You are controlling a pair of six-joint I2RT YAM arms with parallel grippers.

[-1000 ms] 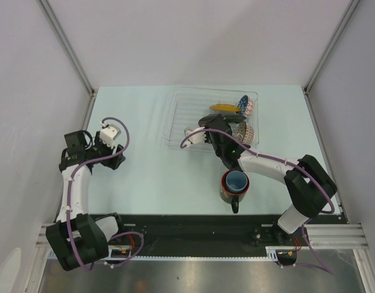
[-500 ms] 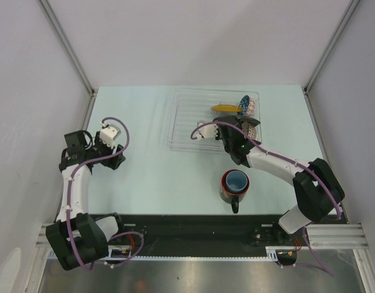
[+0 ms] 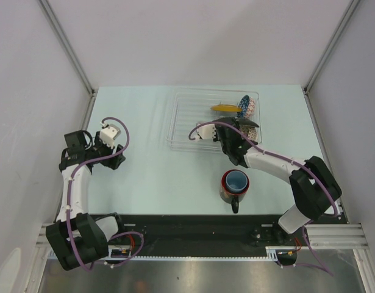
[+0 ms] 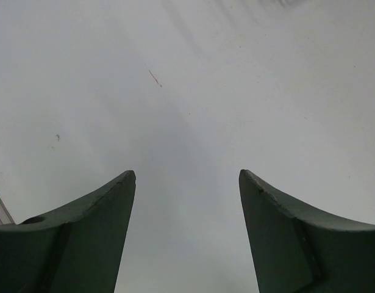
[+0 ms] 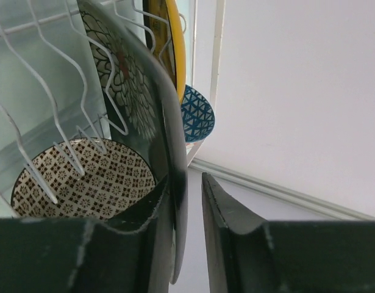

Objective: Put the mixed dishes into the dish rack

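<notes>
Right wrist, end effector ajar around plate

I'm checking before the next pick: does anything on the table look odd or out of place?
One thing: the light blue cup sits nested inside the dark mug, on the table outside the dish rack. Nothing looks spilled or broken.

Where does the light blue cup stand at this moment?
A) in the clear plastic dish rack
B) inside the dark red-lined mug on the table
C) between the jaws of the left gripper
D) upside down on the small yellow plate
B: the top view shows the light blue cup nested inside the dark red-lined mug, which stands on the pale table, outside the clear plastic dish rack.
</notes>
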